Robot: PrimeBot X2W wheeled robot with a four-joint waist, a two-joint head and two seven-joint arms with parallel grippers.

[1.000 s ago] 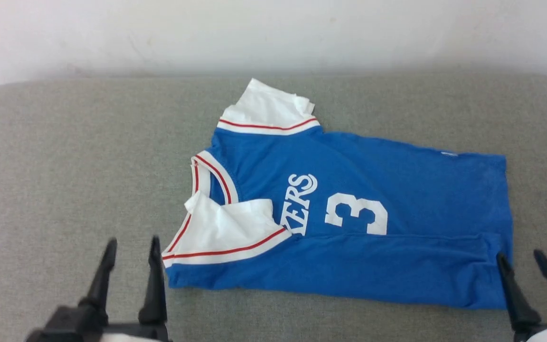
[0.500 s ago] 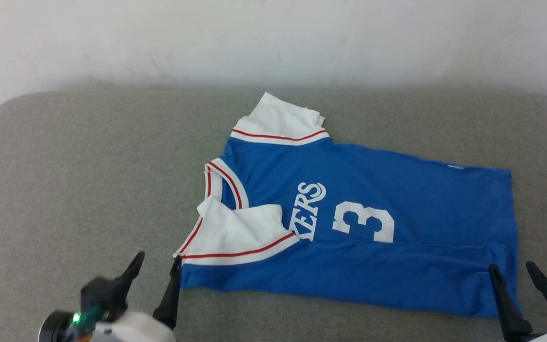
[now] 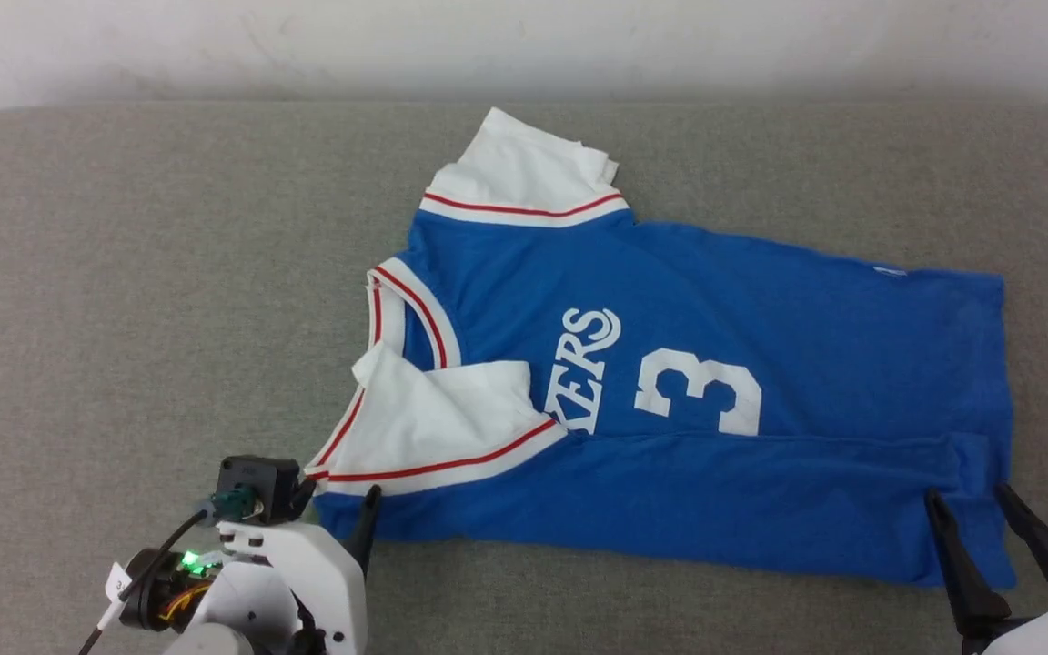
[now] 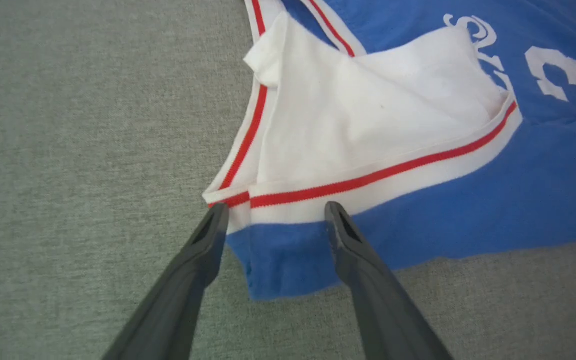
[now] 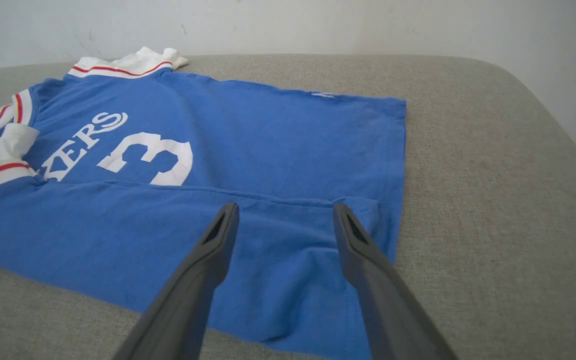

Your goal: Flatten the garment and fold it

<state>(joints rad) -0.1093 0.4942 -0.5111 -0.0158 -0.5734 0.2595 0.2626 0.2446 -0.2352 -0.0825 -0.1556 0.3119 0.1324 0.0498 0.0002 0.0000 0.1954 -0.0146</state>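
Royal-blue garment (image 3: pixel 760 337), white sleeves, red-striped trim.

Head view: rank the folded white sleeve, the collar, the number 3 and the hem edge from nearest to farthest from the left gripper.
From the left gripper:
1. Folded white sleeve, just ahead of the fingertips.
2. Collar, beyond that sleeve.
3. Number 3, mid-chest, off to the right.
4. Hem edge, far right end.
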